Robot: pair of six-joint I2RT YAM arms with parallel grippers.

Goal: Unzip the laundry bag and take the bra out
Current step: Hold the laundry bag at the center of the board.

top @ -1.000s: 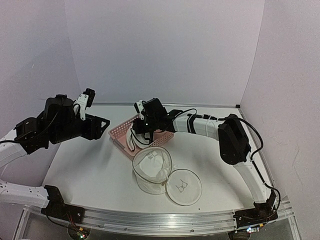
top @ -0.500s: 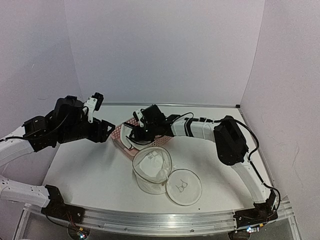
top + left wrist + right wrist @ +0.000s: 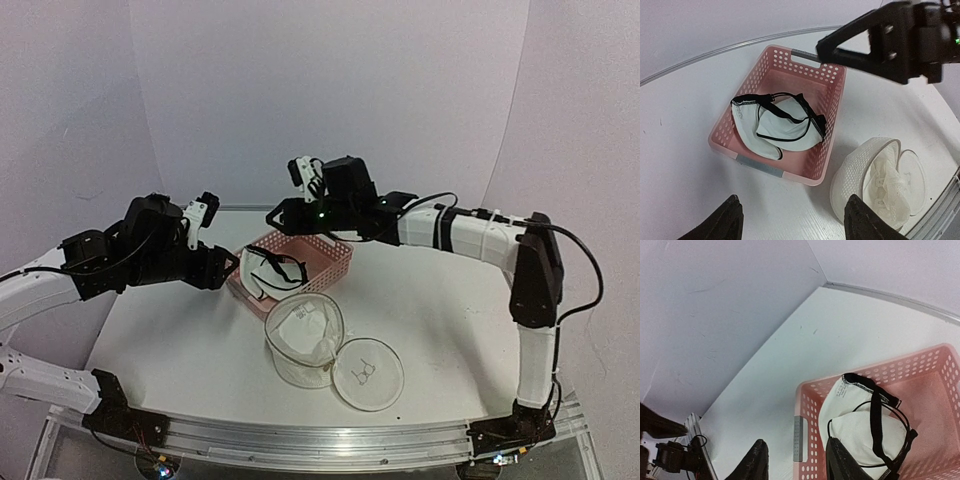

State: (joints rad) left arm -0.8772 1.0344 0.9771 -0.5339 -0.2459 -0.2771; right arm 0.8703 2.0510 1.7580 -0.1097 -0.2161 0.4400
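Observation:
The bra (image 3: 270,272), white with dark straps, lies loose in the pink basket (image 3: 335,262); it also shows in the left wrist view (image 3: 777,127) and the right wrist view (image 3: 865,435). The laundry bag (image 3: 303,335) stands unzipped in front of the basket, its round lid (image 3: 368,373) flat beside it, with pale lacy fabric inside (image 3: 885,182). My right gripper (image 3: 276,213) hovers open and empty above the basket's far left corner (image 3: 796,442). My left gripper (image 3: 228,268) is open and empty just left of the basket (image 3: 793,197).
The basket's rim (image 3: 832,75) has grey handle strips at both ends (image 3: 798,438). White walls close the table in at the back and both sides. The right arm (image 3: 890,35) reaches over the basket's far end.
The right gripper opened, let go of the bra and rose up and back from the basket. The bra now rests in the basket. The left arm moved right toward the basket.

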